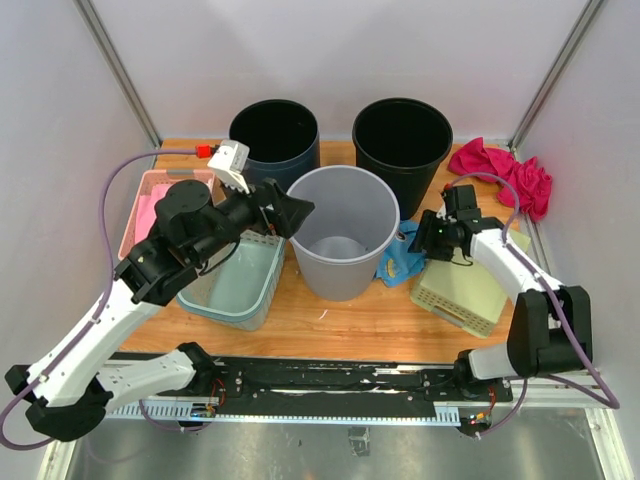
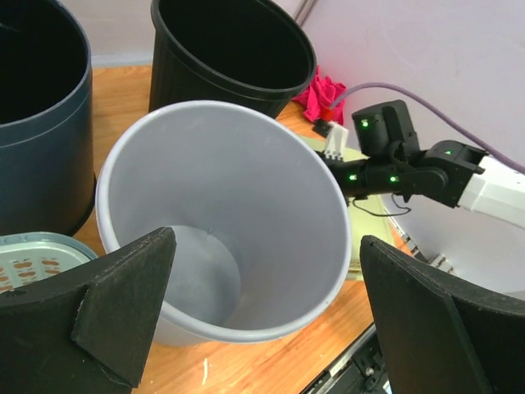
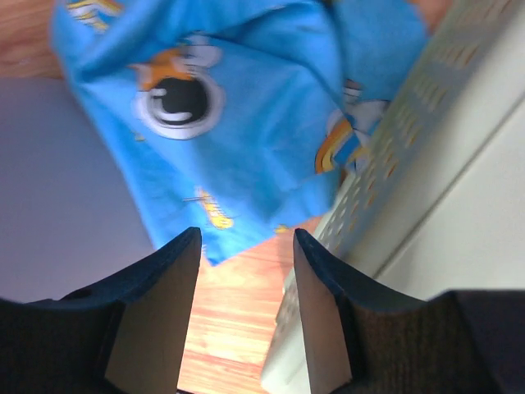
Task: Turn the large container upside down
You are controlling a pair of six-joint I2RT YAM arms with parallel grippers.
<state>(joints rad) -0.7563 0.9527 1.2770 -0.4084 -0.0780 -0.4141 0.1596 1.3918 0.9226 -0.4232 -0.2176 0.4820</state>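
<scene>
The large container, a grey bucket, stands upright with its mouth open in the middle of the table. My left gripper hovers at its upper left rim, jaws spread wide. The left wrist view looks down into the bucket between the two black fingers of that gripper, which hold nothing. My right gripper is low at the bucket's right side. In the right wrist view it is open and holds nothing, over bare wood beside a blue cloth.
A dark blue bucket and a black bucket stand behind. A teal basket and pink tray lie left. A blue cloth, an overturned cream basket and a red cloth lie right.
</scene>
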